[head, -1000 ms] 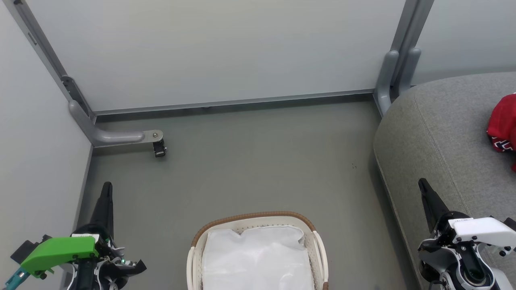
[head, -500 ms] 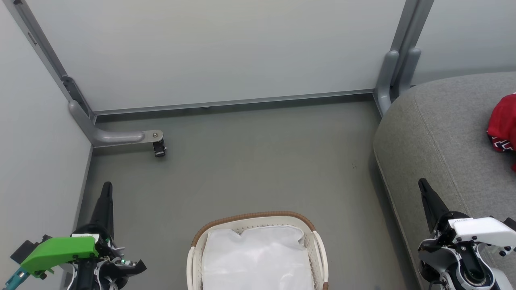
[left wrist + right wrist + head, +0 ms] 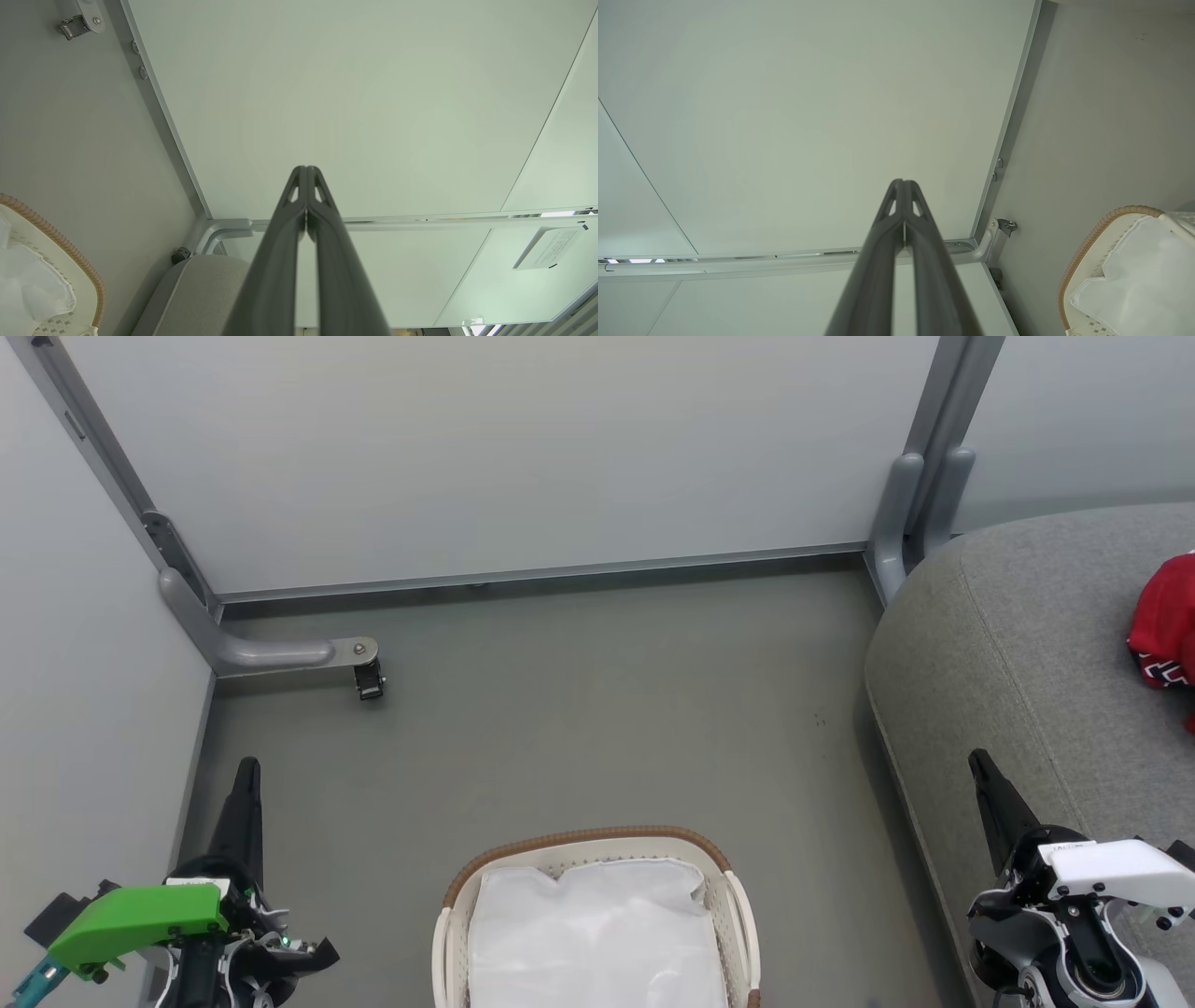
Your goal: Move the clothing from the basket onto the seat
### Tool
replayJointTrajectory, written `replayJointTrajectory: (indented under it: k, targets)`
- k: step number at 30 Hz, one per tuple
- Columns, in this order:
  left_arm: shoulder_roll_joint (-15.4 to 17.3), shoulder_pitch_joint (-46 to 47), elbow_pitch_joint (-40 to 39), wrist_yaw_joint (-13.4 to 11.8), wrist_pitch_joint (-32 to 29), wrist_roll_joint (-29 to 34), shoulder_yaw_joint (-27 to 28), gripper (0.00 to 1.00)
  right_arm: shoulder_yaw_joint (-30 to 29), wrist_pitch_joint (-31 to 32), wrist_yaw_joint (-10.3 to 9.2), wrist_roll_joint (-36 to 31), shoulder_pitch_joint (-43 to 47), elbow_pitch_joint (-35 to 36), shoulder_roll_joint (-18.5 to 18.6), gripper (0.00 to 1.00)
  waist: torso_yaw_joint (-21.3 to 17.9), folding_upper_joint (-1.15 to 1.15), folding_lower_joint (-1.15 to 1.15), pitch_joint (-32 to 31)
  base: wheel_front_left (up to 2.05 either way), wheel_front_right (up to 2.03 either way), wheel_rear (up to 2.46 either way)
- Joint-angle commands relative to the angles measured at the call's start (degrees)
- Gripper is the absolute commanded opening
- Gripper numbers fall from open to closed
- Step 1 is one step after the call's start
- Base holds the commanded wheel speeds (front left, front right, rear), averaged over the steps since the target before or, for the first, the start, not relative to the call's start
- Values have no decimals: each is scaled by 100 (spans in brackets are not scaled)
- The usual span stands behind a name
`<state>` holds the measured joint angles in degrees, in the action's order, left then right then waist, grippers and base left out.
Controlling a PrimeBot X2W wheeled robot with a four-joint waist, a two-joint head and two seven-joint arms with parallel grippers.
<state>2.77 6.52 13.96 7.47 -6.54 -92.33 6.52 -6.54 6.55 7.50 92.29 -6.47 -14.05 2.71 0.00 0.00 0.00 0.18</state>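
The white basket [image 3: 597, 837] with its brown woven rim stands on the floor at the bottom centre, holding only a plain white sheet [image 3: 597, 933]. Red clothing [image 3: 1165, 625] with white trim lies on the grey seat [image 3: 1027, 644] at the right edge. My left gripper [image 3: 247, 767] hangs shut at the lower left, left of the basket, with nothing in it. My right gripper [image 3: 977, 761] is shut and empty at the lower right, over the seat's front edge. Both wrist views show the fingertips [image 3: 306, 170] [image 3: 903, 183] pressed together. The basket's rim [image 3: 60, 242] [image 3: 1092, 238] shows in both.
Pale partition panels [image 3: 504, 457] wall in the grey floor [image 3: 597, 728] at the back and left. A grey panel foot with a caster [image 3: 370, 681] juts onto the floor at the left, and a post [image 3: 910, 513] stands beside the seat's far corner.
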Motion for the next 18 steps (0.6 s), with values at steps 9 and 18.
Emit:
replayJointTrajectory:
  k: [9, 18]
  targets:
    - [19, -66, -6, 4, -19, -17, 10, 0, -10, 16, -2, 24, 66, 20, 32, 0, 0, 0, 0, 0, 0, 0, 0]
    - [19, -66, -4, 4, -18, -18, 9, 0, -10, 15, -2, 24, 66, 20, 32, 0, 0, 0, 0, 0, 0, 0, 0]
